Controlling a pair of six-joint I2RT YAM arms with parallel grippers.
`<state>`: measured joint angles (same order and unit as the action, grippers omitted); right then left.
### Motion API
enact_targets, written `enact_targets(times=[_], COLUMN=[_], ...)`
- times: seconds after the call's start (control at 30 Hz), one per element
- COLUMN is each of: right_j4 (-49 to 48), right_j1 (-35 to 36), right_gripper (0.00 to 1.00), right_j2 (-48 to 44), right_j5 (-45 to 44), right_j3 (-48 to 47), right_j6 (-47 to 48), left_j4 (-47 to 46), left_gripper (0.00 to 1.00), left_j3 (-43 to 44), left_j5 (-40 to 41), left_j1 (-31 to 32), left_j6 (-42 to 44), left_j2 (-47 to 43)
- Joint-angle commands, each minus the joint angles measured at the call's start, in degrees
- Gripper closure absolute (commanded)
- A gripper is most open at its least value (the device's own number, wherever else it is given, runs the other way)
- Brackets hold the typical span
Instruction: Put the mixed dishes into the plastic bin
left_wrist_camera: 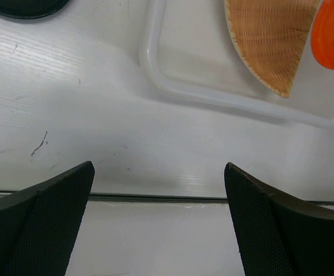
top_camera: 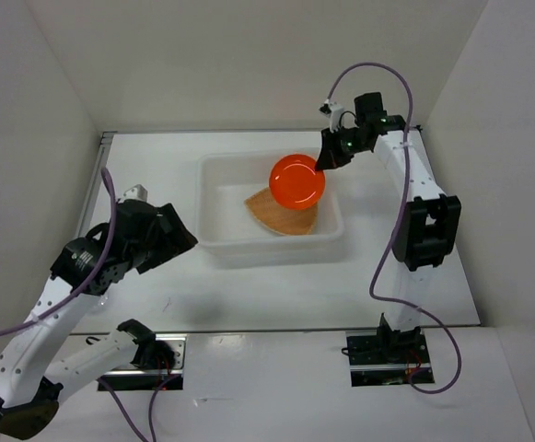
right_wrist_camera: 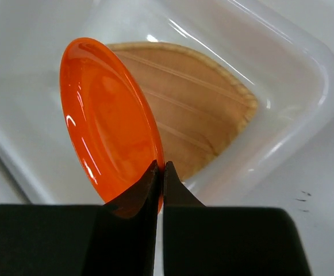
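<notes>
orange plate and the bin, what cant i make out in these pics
woven dish: top view, its far part hidden by the orange plate.
orange plate's gripped rim: right wrist view, covered by the right gripper.
dark object: left wrist view, cut off by the top edge; unidentifiable.
bin: left wrist view, far side cut off by the top edge.

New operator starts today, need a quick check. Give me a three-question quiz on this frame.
1. True or false: the woven dish lies inside the bin.
2. The right claw is shut on: A) the orange plate B) the woven dish C) nothing.
3. Fill in: the left claw is ___ and holds nothing.
Key: 1 true; 2 A; 3 open.
</notes>
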<state>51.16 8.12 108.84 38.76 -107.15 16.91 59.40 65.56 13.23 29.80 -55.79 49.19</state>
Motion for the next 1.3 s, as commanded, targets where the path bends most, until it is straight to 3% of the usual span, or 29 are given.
enact_targets(times=[0.0, 0.17, 0.5, 0.53, 0.6, 0.63, 0.73, 0.87, 1.0, 1.1, 1.27], right_j4=[2.1, 4.3, 0.8, 0.8, 0.3, 0.3, -1.1, 2.0, 9.0, 12.5, 9.3], right_j1=[-1.7, 2.2, 4.5, 4.5, 4.5, 4.5, 3.5, -1.2, -8.2, -12.7, -19.4], right_gripper=[1.00, 1.00, 1.00, 0.94, 0.72, 0.38, 0.12, 0.02, 0.02, 0.02, 0.02], right_j2=[5.8, 14.3, 17.4, 17.4, 16.5, 15.2, 11.7, 9.8, 6.1, -0.5, -13.3], right_j5=[-4.1, -9.0, -13.6, -14.1, -14.7, -15.3, -17.8, -14.8, -1.2, 2.8, 4.1], right_j3=[-5.2, -9.0, -7.9, -7.9, -6.6, -6.6, -6.7, -15.3, -15.3, 0.6, 23.2], right_j6=[3.1, 6.7, 4.7, 4.7, 4.7, 4.7, 4.7, 5.3, 6.3, 11.5, 14.9], left_j4=[4.1, 8.6, 12.9, 12.9, 12.9, 12.2, 12.9, -0.5, -10.3, -14.6, -20.3], left_gripper=[0.00, 0.00, 0.00, 0.00, 0.00, 0.00, 0.00, 0.00, 0.00, 0.00, 0.00], left_j3=[0.9, 0.9, -0.5, -1.0, -2.7, -3.4, -6.7, -15.7, -22.0, -25.6, -31.4], left_j5=[1.6, 2.1, 1.6, 1.6, 1.1, 1.1, 1.6, 0.2, 2.3, 4.9, 12.8], left_j1=[-0.3, -0.3, -0.3, -0.3, -0.3, -0.3, -0.3, -0.3, -0.3, -0.3, -0.8], left_j6=[-4.2, -8.7, -13.6, -13.6, -14.7, -14.7, -18.9, -20.8, -25.2, -28.7, -39.7], left_j2=[-3.5, -6.7, -10.2, -10.2, -10.8, -11.4, -11.4, -16.3, -15.1, -13.2, -15.0])
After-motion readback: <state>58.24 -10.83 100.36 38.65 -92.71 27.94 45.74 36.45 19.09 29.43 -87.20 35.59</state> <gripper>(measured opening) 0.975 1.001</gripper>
